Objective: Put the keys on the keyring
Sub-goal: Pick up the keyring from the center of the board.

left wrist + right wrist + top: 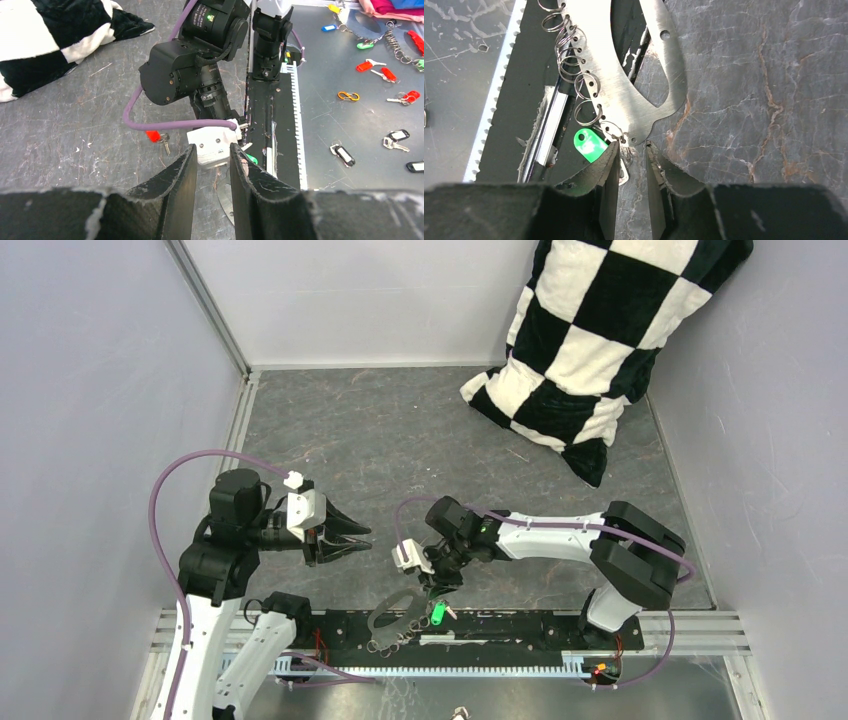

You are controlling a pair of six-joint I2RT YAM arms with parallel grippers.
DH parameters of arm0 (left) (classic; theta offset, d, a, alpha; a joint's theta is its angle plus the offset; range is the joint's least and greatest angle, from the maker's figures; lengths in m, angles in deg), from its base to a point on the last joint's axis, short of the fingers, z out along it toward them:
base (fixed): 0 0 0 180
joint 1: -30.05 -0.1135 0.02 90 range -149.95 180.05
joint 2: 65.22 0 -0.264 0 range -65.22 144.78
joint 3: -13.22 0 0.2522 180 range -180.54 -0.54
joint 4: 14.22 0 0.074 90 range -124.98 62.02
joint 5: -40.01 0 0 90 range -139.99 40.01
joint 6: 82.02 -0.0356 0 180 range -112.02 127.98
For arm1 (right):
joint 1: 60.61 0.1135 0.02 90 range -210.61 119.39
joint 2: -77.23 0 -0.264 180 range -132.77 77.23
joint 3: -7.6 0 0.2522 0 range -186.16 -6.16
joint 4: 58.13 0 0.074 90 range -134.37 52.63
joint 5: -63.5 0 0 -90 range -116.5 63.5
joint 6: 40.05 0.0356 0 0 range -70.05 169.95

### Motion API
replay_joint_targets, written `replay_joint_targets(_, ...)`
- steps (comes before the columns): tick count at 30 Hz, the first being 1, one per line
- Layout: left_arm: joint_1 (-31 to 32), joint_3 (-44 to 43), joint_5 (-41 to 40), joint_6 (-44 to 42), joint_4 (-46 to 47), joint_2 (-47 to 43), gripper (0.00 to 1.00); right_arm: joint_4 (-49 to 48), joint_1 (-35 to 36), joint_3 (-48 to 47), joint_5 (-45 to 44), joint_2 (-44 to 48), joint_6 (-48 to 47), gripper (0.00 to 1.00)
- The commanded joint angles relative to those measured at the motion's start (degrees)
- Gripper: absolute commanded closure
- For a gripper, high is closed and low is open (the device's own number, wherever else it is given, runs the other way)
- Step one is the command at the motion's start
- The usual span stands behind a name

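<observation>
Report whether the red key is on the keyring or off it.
Off. The red key lies by itself on the table, apart from the keyring.

- keyring: flat grey metal loop with small wire rings along one edge, lying flat, partly on black strip, partly on grey tabletop
- green key: on the strip, just beside keyring's tip
- red key: flat on tabletop, apart from keyring
</observation>
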Motion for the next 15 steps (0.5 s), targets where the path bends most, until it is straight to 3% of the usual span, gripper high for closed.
replay_joint_targets(1, 0.2, -1.9, -0.6, -0.2, 0.9, -0.4, 0.63, 1.6, -0.2, -1.3, 2.4, -0.7, -1.9, 0.70)
replay_joint_targets(15, 0.2, -2.6, -1.3, -0.4, 0.6, -0.2, 0.63, 3.1, 0.3, -2.6, 1.8, -3.6, -2.7, 0.67)
